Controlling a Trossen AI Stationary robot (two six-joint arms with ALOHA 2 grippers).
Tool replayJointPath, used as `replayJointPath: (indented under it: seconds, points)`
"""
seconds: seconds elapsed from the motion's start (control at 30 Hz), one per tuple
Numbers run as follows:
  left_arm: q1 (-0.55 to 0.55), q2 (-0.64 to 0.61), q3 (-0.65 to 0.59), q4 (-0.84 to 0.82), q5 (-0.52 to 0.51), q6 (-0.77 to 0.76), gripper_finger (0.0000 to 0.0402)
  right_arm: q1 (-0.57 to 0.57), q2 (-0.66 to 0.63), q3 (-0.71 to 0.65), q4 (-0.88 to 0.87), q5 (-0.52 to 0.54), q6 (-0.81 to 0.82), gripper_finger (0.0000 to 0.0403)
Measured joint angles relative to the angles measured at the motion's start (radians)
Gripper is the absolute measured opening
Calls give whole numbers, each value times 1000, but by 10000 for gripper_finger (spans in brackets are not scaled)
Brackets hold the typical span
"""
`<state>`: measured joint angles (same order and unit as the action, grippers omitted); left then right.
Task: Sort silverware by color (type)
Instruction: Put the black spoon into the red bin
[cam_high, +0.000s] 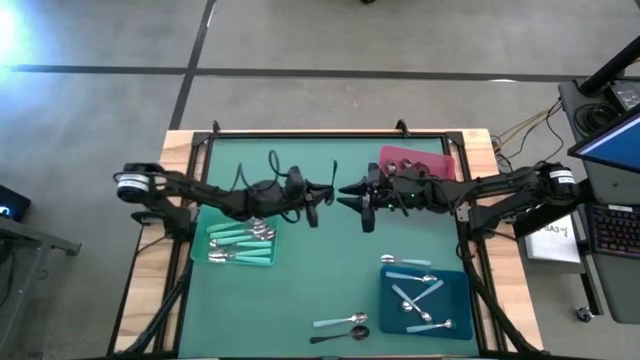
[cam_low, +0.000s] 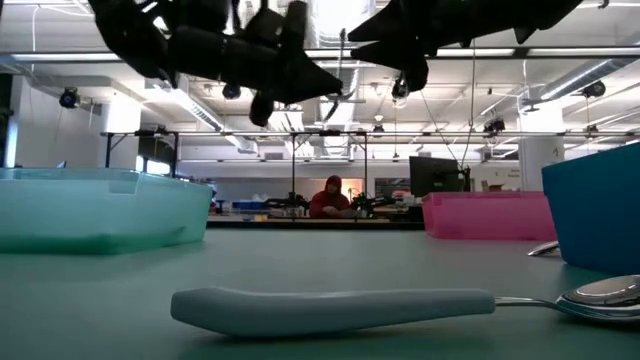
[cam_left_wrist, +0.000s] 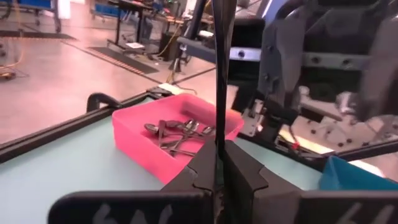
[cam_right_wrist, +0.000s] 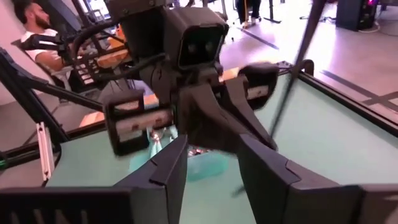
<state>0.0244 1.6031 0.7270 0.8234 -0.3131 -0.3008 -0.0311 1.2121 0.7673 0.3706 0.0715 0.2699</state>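
**Passing a dark spoon across the middle of the table**

Meeting above the centre of the high view, the two arms face each other tip to tip. We see the left gripper (cam_left_wrist: 219, 152) clamped on a thin dark-handled metal spoon (cam_left_wrist: 219, 74), whose long axis stands upright between the fingers. The right gripper (cam_right_wrist: 212, 143) has its fingers spread, empty, just beside and pointing at that spoon. We judge a handover is next: the right arm is nearer the pink plastic tray (cam_high: 415, 160) at upper right, where the left wrist view shows dark metal spoons (cam_left_wrist: 180, 132) lying, which the high view shows only in part beside the arm. The low view alone shows both grippers well above the table. A pale blue-handled spoon (cam_high: 340, 321) and a dark one (cam_high: 335, 337) lie loose at bottom centre.
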Motion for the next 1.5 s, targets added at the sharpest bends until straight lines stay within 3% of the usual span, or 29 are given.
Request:
replayJointPath:
  seconds: [0.17, 0.33, 0.47, 1.03, 1.2, 1.37, 1.5]
  points:
    - [-32, 61, 69, 3, -121, 48, 0, 0, 0, 0, -11, 34, -6, 173]
    - [-45, 84, 77, 0, -196, 46, 0, 0, 0, 5, -21, 200, -8, 207]
    - [-63, 86, 78, 8, -278, 45, 0, -1, 0, 5, -21, 268, -8, 214]
    - [-105, 177, 193, -11, -278, 86, 0, -6, 0, 7, 10, 296, -7, 212]
    - [-107, 177, 196, -11, -281, 84, 0, -19, 0, 7, 8, 296, -19, 165]
    - [-109, 176, 196, -11, -287, 82, 0, -38, 0, 7, 2, 290, -13, 39]
    - [-110, 176, 196, -10, -285, 82, 3, -46, 0, 8, 5, 288, -37, 11]
